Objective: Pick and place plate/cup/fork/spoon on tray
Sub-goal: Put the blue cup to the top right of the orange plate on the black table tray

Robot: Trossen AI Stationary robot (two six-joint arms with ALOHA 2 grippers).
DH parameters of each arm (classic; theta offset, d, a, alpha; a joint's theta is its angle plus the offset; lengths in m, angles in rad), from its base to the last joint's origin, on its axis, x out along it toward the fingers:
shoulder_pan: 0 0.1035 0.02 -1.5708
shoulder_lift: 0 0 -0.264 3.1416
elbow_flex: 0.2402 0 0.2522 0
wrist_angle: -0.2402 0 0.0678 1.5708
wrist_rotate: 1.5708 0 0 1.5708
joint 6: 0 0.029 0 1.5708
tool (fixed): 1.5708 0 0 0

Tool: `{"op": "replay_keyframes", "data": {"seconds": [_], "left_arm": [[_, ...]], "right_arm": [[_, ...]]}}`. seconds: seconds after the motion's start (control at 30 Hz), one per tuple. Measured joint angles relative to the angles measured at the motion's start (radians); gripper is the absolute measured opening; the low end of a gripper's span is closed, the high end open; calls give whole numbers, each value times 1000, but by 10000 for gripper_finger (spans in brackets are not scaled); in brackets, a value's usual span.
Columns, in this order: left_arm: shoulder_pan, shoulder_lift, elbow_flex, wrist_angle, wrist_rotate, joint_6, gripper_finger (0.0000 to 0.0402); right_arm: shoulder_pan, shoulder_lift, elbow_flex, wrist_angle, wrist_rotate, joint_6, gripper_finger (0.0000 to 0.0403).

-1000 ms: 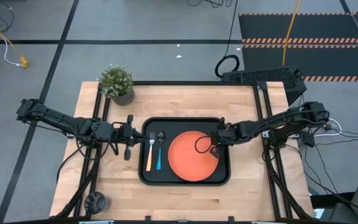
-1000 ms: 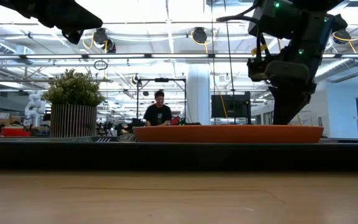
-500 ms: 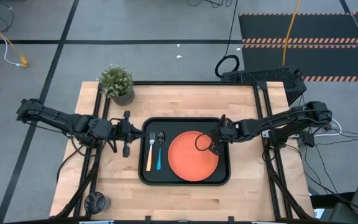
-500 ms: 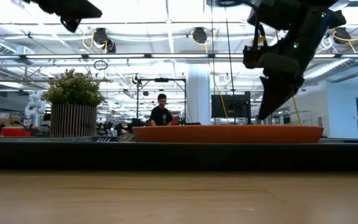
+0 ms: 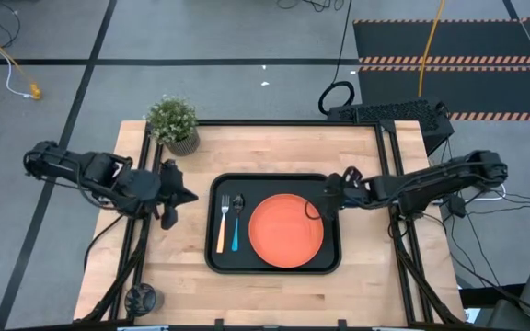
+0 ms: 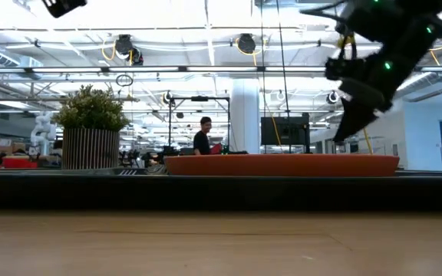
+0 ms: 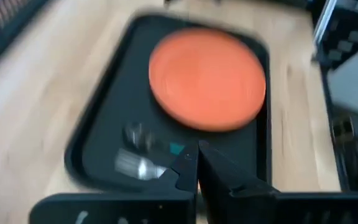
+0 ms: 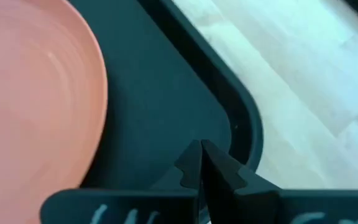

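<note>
The orange plate lies flat in the right half of the black tray. The orange-handled fork and the blue-handled spoon lie side by side on the tray's left part. A small dark cup stands at the table's near left corner. My left gripper is shut and empty, above the table left of the tray. My right gripper is shut and empty, raised over the tray's right side at the plate's edge.
A potted green plant stands at the table's far left corner, behind the tray. Bare wood lies in front of the tray and on both sides. In the low view a person shows in the room far behind the table.
My left gripper has drawn back toward the table's left edge, away from the tray, and gone up. My right gripper has drawn back from over the plate toward the table's right edge and tipped up. The plate, fork and spoon have stayed in place.
</note>
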Motion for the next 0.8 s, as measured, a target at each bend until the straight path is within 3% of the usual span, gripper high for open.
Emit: {"op": "replay_keyframes", "data": {"seconds": [0.13,0.33,0.7,0.8], "left_arm": [[-3,87,63,-162,127,-70,25],[-23,216,62,-165,446,-73,49],[-213,452,62,-158,671,-117,67],[-265,506,61,-160,695,-45,67]], "right_arm": [[0,-20,-120,161,-4,-2,0],[0,-52,-214,268,-58,-4,0],[0,-160,-226,270,-52,-72,0],[-4,-184,-226,277,-45,-116,0]]}}
